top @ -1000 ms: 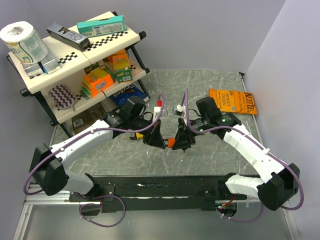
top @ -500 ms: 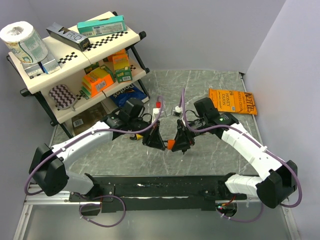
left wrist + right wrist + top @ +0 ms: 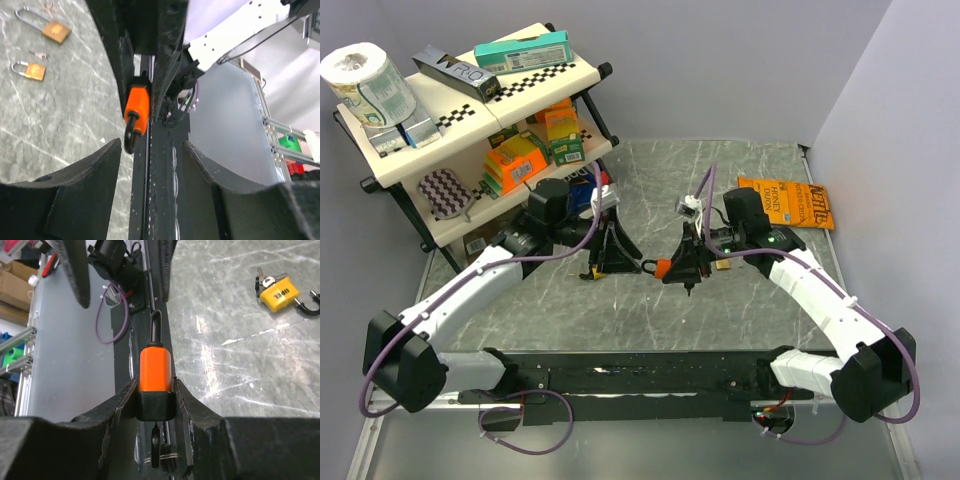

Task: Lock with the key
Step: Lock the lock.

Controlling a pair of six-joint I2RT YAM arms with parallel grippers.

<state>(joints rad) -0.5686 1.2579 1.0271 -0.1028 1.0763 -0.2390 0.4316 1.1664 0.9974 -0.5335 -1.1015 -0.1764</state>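
An orange padlock (image 3: 155, 367) with a black base sits clamped between my right gripper's (image 3: 156, 392) fingers. Its dark shackle (image 3: 156, 327) points away from the wrist. A black-headed key (image 3: 156, 442) on a ring sticks out of the base. In the top view the padlock (image 3: 663, 268) hangs over the middle of the table in the right gripper (image 3: 678, 266). My left gripper (image 3: 625, 258) stands open just left of the shackle, apart from it. In the left wrist view the padlock (image 3: 138, 104) lies beyond the left gripper (image 3: 152, 172), whose jaws hold nothing.
A yellow padlock (image 3: 280, 295) with keys lies on the marble table (image 3: 650, 190). Two brass padlocks (image 3: 56, 31) (image 3: 34, 71) lie further off. A stocked shelf rack (image 3: 470, 130) fills the back left. An orange snack bag (image 3: 785, 200) lies at the back right.
My left gripper has opened and pulled back to the left. The right gripper still grips the padlock and has shifted slightly away.
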